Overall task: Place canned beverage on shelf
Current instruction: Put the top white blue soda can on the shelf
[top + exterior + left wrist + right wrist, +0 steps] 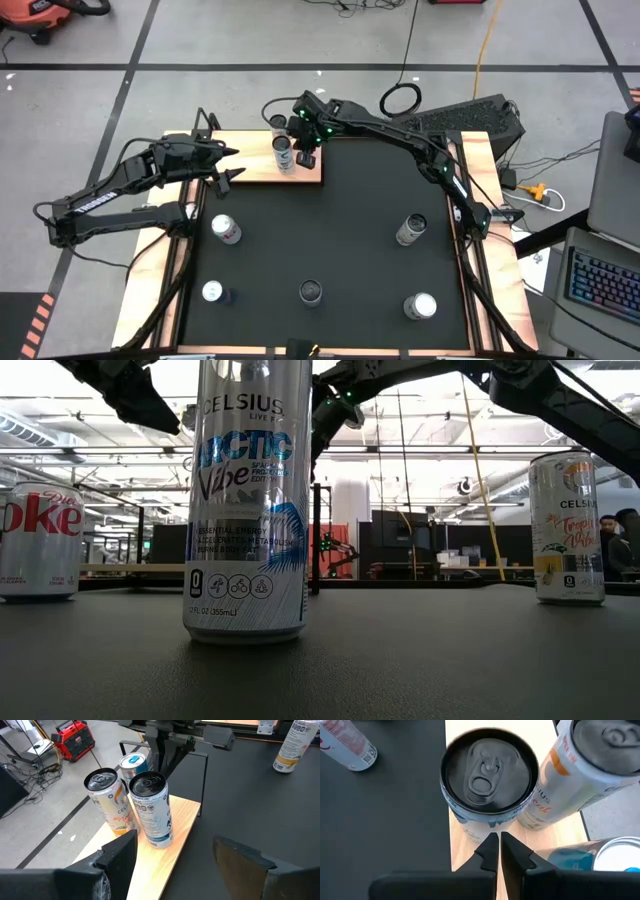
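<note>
Three cans stand upright on the shelf (182, 817) at the mat's far left corner; right gripper (495, 851) clenched empty just above the white-blue can (487, 782); left gripper (228, 165) released, empty, beside the shelf.

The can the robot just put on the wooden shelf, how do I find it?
Look at the far left corner of the black mat, where the light-wood shelf lies. Three cans stand there together; yours is the white and blue can with a black top. It stands nearest the mat, beside an orange-marked can.
</note>
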Robot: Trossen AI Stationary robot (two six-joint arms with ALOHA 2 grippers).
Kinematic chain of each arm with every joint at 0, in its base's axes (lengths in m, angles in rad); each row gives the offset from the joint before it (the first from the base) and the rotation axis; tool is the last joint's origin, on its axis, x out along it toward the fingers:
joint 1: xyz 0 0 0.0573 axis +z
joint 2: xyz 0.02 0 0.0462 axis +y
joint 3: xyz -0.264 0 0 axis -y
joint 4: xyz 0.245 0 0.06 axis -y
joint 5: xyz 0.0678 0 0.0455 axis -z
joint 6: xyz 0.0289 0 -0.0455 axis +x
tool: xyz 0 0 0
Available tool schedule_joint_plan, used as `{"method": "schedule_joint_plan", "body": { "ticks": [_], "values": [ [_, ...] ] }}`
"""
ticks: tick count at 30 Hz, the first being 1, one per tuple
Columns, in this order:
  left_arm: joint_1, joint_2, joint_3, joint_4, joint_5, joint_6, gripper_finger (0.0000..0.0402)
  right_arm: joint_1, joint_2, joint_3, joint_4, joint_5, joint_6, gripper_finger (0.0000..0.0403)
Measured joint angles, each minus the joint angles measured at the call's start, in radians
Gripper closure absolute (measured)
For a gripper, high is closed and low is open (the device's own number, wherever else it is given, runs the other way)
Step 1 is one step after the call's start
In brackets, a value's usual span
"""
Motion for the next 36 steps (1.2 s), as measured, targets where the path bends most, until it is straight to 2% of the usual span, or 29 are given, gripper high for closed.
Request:
{"method": "schedule_joint_plan", "body": {
  "ticks": [18,29,34,36],
  "values": [
    [0.000,0.000,0.000,0.000,0.000,0.000,0.0141,0.016,-0.001,0.000,0.098,-0.007,0.057,0.0403],
    [0.000,0.000,0.000,0.000,0.000,0.000,0.0141,0.023,0.000,0.000,0.093,-0.008,0.077,0.0403],
    [0.000,0.000,0.000,0.000,0.000,0.000,0.0141,0.027,0.044,0.001,0.109,-0.064,0.106,0.0403],
    [0.000,0.000,0.000,-0.001,0.000,0.000,0.0141,0.029,0.062,0.001,0.114,-0.055,0.102,0.0403]
  ]
}}
